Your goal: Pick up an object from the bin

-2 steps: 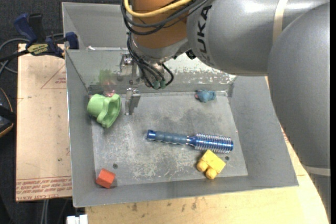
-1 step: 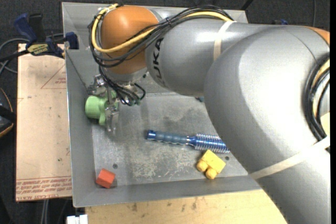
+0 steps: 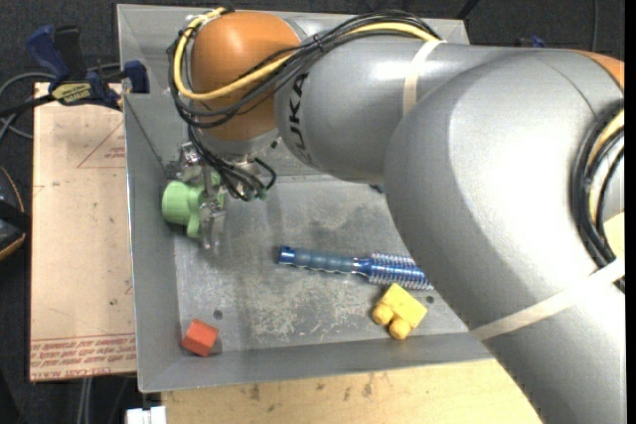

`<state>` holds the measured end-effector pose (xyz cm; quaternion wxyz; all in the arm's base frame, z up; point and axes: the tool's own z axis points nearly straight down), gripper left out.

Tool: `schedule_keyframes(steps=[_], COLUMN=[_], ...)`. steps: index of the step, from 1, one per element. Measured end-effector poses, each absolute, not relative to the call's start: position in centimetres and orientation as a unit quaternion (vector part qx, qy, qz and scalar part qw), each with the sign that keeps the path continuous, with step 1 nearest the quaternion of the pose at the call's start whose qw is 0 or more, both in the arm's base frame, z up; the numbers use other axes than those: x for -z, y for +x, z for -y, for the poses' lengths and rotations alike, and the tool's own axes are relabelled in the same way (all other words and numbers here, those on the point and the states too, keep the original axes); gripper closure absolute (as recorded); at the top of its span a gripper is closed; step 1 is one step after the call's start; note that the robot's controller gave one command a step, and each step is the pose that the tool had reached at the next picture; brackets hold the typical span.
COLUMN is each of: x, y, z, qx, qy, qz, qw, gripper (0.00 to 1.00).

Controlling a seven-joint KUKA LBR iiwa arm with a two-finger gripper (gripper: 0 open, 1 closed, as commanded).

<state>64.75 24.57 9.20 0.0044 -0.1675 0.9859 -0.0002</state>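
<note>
My gripper [image 3: 209,216] is low over the bin's left side, under the orange dome on the wrist. A light green rounded thing [image 3: 180,205], like a small cup or cylinder, lies right against the gripper's left side by the left wall. Whether it is gripped cannot be made out. A blue ribbed stick with a spiral end [image 3: 350,265] lies flat in the middle of the floor, to the right of and below the gripper.
A yellow block [image 3: 398,310] sits near the front wall, just below the blue stick's spiral end. A small red-orange cube [image 3: 200,338] rests in the front left corner. The thick silver arm covers the bin's back and right side.
</note>
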Motion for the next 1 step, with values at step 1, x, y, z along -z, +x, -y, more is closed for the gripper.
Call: schedule_keyframes(steps=[1], x=[-19.8], y=[64.28], z=[-23.81], qx=[-0.001], qy=[-0.169], qz=[-0.986], qw=[0.006], gripper=[1.0])
